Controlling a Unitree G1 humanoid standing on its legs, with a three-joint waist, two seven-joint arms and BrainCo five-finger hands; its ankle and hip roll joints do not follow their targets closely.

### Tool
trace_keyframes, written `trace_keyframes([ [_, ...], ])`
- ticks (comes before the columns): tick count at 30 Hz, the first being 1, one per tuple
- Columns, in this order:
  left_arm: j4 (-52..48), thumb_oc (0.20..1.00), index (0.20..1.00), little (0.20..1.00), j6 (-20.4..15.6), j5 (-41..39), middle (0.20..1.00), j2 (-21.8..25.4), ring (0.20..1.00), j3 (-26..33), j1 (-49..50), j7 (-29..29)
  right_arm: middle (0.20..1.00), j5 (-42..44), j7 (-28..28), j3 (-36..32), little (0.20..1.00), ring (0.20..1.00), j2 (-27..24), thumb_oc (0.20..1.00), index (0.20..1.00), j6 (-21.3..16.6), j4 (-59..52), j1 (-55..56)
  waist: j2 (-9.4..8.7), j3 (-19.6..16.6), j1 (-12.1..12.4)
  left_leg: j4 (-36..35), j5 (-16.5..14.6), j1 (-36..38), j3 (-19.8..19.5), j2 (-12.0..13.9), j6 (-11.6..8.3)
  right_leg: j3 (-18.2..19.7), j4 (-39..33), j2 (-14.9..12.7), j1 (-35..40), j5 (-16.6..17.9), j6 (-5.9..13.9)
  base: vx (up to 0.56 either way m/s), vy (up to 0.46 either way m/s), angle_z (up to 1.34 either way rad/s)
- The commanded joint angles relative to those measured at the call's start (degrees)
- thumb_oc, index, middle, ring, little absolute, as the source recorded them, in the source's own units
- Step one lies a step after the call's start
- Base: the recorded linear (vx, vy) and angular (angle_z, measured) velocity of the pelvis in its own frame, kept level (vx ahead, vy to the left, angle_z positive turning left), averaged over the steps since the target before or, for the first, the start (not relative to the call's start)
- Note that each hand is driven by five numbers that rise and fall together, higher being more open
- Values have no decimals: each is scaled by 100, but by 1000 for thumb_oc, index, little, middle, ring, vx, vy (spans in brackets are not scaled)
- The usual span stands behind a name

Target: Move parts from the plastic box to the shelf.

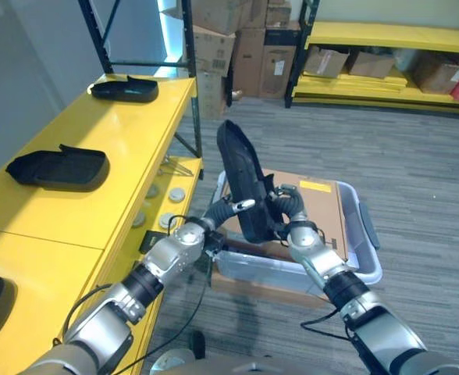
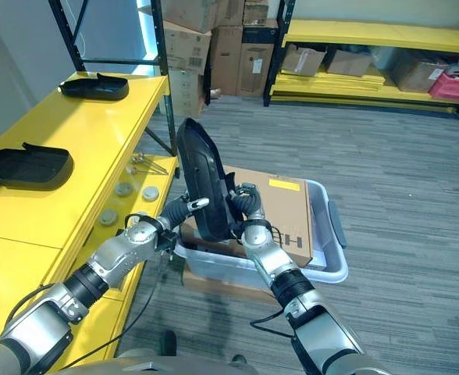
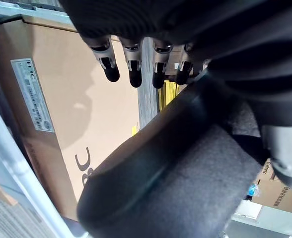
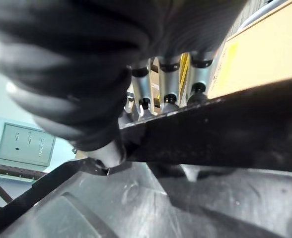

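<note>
In the left eye view, the right hand is holding a black moulded part [image 1: 241,181] upright above the plastic box [image 1: 368,258], which is sitting on the floor at about three o'clock from the yellow shelf [image 1: 97,133]. The left hand [image 1: 228,211] is open by the part's lower edge at nine o'clock, the right hand [image 1: 286,205] is gripping it from three o'clock. A flat cardboard box [image 1: 315,211] is lying inside the plastic box, and two more black parts [image 1: 58,168] are already resting on the shelf at ten and eleven o'clock.

In the right eye view, the same part [image 2: 204,187] is standing tall and narrow, leaning toward eleven o'clock, with nearly all its length above the two hands. That is looking top-heavy to me: if the grip is loosening during the swing to the shelf, the part is likely tipping back into the box or onto the floor.

In the left wrist view, the left hand's fingers [image 3: 132,67] are showing nearly straight beyond the part [image 3: 185,168], while the thumb is spread across its near side, so the hand is looking open rather than closed on it.

In the right wrist view, the right hand's fingers [image 4: 170,87] are curling over the part's rim [image 4: 225,134], the tips hidden behind it. The rim is thin, so slipping is seeming possible, and the shelf edge could be catching the part's lower end.
</note>
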Motion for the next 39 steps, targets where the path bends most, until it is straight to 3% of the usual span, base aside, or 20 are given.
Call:
trace_keyframes([
  [1, 437, 1000, 1000, 1000, -344, 92, 1000, -426, 1000, -369, -381, -88, 200, -54, -99, 100, 200, 200, 222, 200, 200, -338, -137, -650, -4, -233, 181, -8, -740, 437, 198, 308, -155, -93, 20, -146, -281, -161, 346, 0, 0, 0],
  [6, 373, 1000, 1000, 1000, -494, 253, 1000, -478, 1000, -467, -513, -45, 200, -43, -114, 153, 200, 200, 287, 200, 200, -304, -91, -715, 1, -242, 168, -15, -747, 443, 201, 306, -157, -94, 9, -144, -271, -160, 349, 0, 0, 0],
  [7, 378, 834, 834, 834, -554, 254, 834, -495, 834, -476, -540, -88, 200, -35, -89, 156, 200, 200, 287, 200, 200, -318, -82, -721, -3, -248, 158, -15, -749, 443, 204, 306, -159, -90, 8, -145, -273, -158, 353, 0, 0, 0],
  [8, 373, 598, 598, 598, -567, 251, 598, -497, 598, -483, -544, -83, 200, -29, -85, 157, 200, 200, 286, 200, 200, -322, -84, -718, -4, -249, 154, -15, -749, 444, 203, 306, -159, -87, 7, -145, -272, -157, 354, 0, 0, 0],
  [9, 307, 200, 200, 200, -629, 371, 200, -495, 200, -516, -577, -41, 200, -32, -56, 154, 200, 200, 295, 200, 200, -341, -97, -702, -7, -257, 131, -15, -757, 452, 213, 304, -156, -76, 18, -143, -275, -165, 357, 0, 0, 0],
  [28, 127, 200, 200, 200, -818, 472, 200, -468, 200, -546, -596, 168, 200, 4, -35, 146, 200, 200, 335, 200, 200, -295, -211, -633, -10, -272, 91, -15, -769, 488, 226, 305, -156, -41, 16, -127, -251, -176, 349, 0, 0, 0],
  [34, 48, 200, 200, 200, -1021, 868, 200, -441, 200, -530, -661, 310, 200, 127, -91, 153, 200, 200, 394, 200, 200, -338, -222, -642, -8, -272, 104, -15, -774, 488, 220, 296, -151, -51, 8, -131, -242, -172, 350, 0, 0, 0],
  [35, 36, 200, 200, 200, -1056, 941, 200, -431, 200, -530, -677, 355, 275, 197, -80, 140, 275, 275, 401, 275, 275, -364, -227, -646, -10, -274, 105, -15, -775, 488, 217, 295, -154, -54, 1, -131, -238, -169, 352, 0, 0, 0],
  [36, -8, 200, 200, 200, -1061, 966, 200, -396, 200, -505, -691, 435, 871, 297, -80, 114, 871, 871, 398, 871, 871, -374, -267, -634, -15, -281, 106, -15, -776, 488, 216, 295, -160, -52, -6, -131, -234, -169, 356, 0, 0, 0],
  [37, -80, 200, 200, 200, -1039, 1036, 200, -365, 200, -468, -697, 510, 1000, 352, -105, 98, 1000, 1000, 406, 1000, 1000, -359, -309, -619, -15, -278, 108, -15, -775, 493, 218, 296, -161, -52, -7, -130, -229, -168, 357, 0, 0, 0],
  [39, -136, 200, 200, 200, -1078, 1116, 200, -304, 200, -405, -692, 615, 1000, 452, -142, 51, 1000, 1000, 414, 1000, 1000, -327, -389, -594, -13, -276, 114, -15, -775, 496, 217, 297, -164, -51, -6, -127, -228, -168, 355, 0, 0, 0],
])
